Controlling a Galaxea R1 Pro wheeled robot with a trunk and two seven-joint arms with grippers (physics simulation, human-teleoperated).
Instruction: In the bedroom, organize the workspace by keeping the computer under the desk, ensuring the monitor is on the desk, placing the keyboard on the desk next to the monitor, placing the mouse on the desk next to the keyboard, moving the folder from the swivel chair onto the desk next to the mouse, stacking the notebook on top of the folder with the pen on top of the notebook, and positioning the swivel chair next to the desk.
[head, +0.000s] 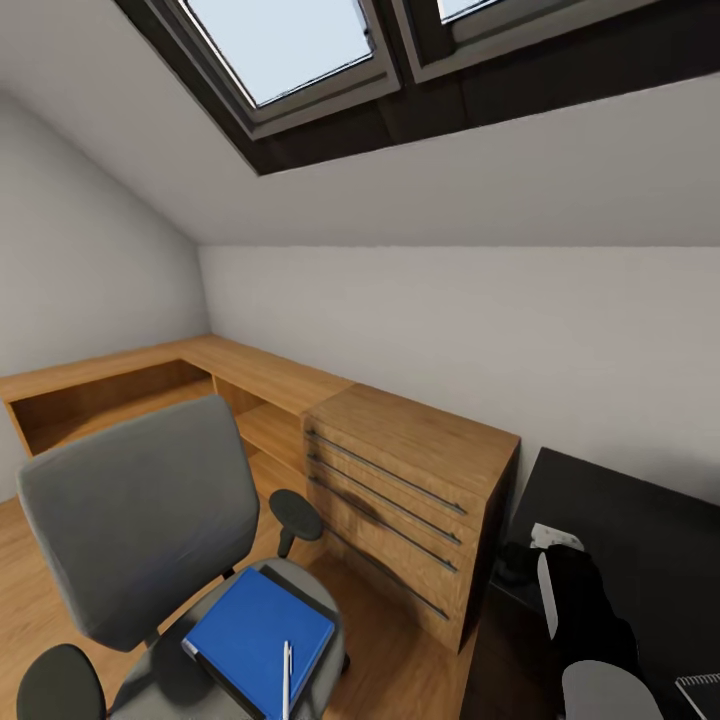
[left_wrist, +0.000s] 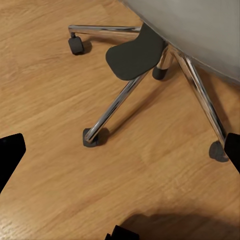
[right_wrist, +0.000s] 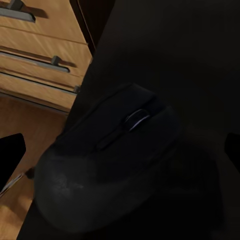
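Mouse (right_wrist: 107, 167) sits directly under the right claw (right_wrist: 120, 150) on the black desk (right_wrist: 190, 60), near its edge beside the wooden drawer chest (right_wrist: 40, 50); the claw is spread wide with nothing in it, scroll wheel pointing away from the wrist. Left claw (left_wrist: 120, 155), also wide open and empty, hangs over the floor (left_wrist: 50, 100) by the swivel chair's (head: 140, 510) chrome legs. Right arm is clearly nearer; judged next: close on the mouse.

Grey cloth swivel chair (head: 140, 520) on glossy chrome legs; matt black mouse (right_wrist: 110, 160).
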